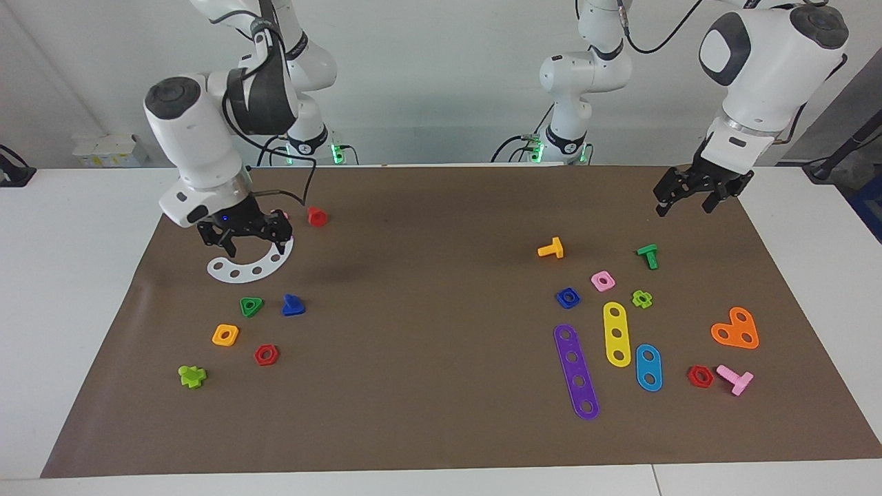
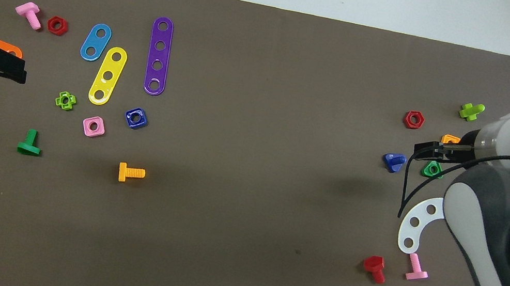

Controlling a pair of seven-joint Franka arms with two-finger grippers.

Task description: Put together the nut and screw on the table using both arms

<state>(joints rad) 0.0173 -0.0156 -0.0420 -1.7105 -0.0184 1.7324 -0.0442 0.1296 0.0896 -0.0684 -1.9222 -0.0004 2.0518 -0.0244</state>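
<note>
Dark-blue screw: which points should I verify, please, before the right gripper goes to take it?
1. Dark-blue plastic screw with triangular head lies free on the brown mat: ok.
2. Right gripper above the screw: not ok; it hangs over the white curved plastic strip.
3. Right gripper open: ok.
4. Green triangular plastic nut beside the screw, apart from it: ok.
5. Dark-blue rounded-square plastic nut untouched at the left arm's end: ok.
6. Left gripper waits open over the mat's edge: ok.
</note>
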